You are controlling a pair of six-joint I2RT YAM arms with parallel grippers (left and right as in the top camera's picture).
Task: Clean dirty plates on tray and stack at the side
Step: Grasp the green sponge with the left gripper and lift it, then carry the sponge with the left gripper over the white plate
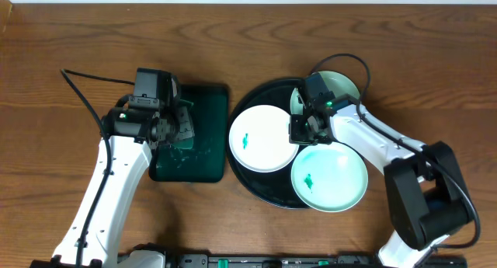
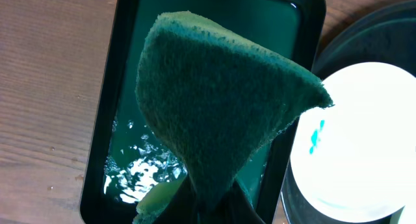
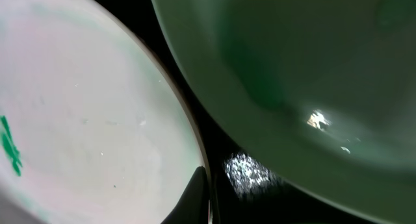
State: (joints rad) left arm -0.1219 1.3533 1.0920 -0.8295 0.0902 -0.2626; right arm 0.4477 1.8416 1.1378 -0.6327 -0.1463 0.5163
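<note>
Three round plates lie on the black tray. A white plate with a green smear is at the left, a pale green plate with a smear at the front right, and a third plate at the back, partly hidden by my right arm. My right gripper sits at the white plate's right rim. In the right wrist view one finger lies on that plate's rim; the other finger is just outside it. My left gripper is shut on a dark green sponge above the small green tray.
The rectangular dark green tray stands left of the black tray and holds some foamy water. The white plate and the black tray's rim lie right of the sponge. Bare wooden table surrounds both trays.
</note>
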